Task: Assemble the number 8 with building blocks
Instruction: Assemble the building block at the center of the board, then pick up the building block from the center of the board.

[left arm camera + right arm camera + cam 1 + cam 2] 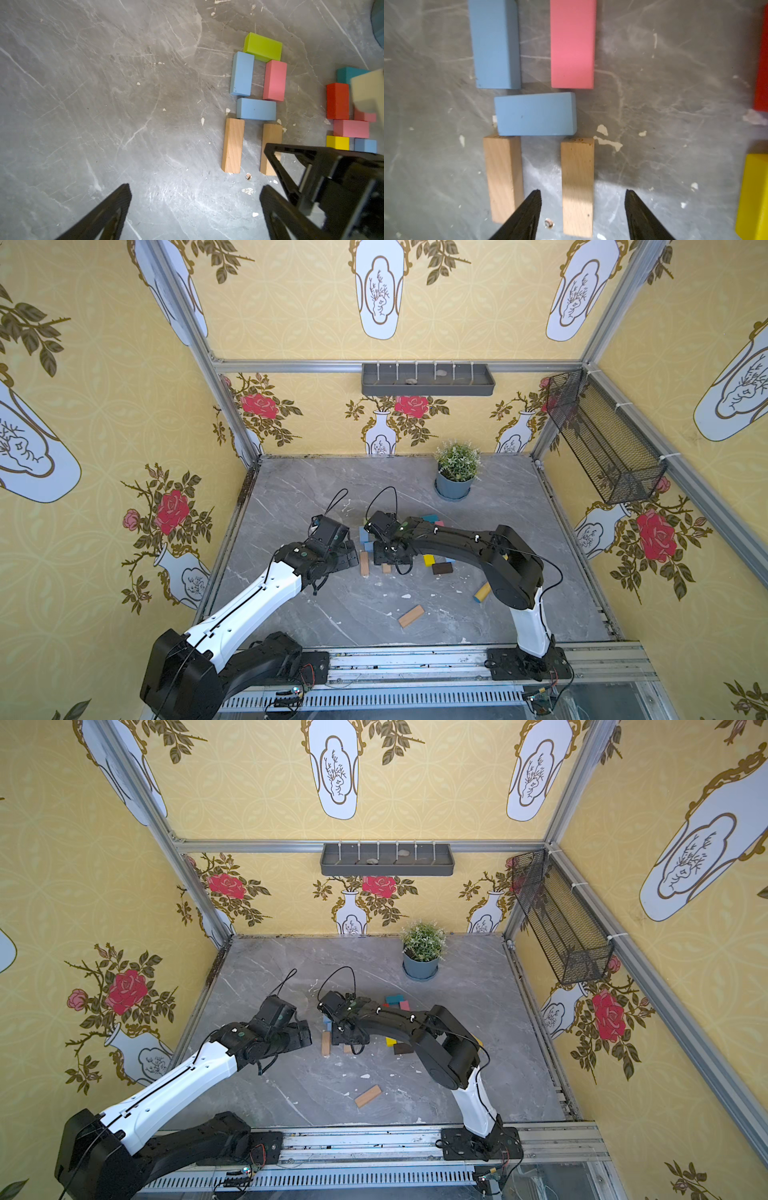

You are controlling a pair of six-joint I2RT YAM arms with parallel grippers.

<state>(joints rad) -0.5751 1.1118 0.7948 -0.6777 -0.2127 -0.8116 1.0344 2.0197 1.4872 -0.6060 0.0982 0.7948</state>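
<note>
Right tool (583, 194) released: jaws apart either side of the right-hand wood block (578, 176), no contact. Left tool (195, 188) wide open, empty, left of the number 8 (256, 109). The 8 lacks its near bar. Spare wood block (411, 616) lies on the table (332, 614) nearer the robot, skewed near-left to far-right. Right tool looks closer. Block needs turning left-right.

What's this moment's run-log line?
right end effector: open, astride tan block | left end effector: open, empty | number 8: lower loop unclosed
</note>
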